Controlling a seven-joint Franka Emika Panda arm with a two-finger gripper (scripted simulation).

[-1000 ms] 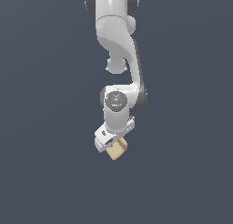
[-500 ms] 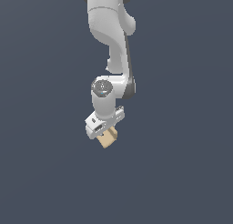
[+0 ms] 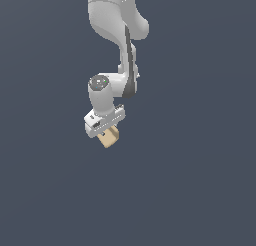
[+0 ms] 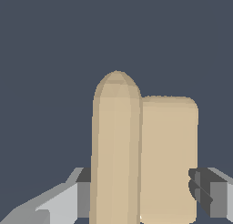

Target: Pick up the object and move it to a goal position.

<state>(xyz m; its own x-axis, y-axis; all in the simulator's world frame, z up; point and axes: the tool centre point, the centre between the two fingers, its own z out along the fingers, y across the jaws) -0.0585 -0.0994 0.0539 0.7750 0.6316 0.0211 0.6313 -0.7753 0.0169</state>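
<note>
Carry step, by my reading. Gripper (image 3: 106, 131) jaws clenched on the block (image 3: 108, 137), which sits between them, a finger (image 4: 207, 191) pressed to each side, raised lip included. No goal marker visible; next move calls for steady transport without loosening.

In the exterior view the arm (image 3: 117, 35) runs off the top edge, and its base shows in part behind it. The gripper (image 3: 104, 124) covers the upper part of the tan object (image 3: 108, 137), and its fingers are too small there to make out. In the wrist view the object (image 4: 143, 155) is cut off at the frame's edge, and both fingers (image 4: 209, 191) show only in part, one finger's pad hidden behind the object.
</note>
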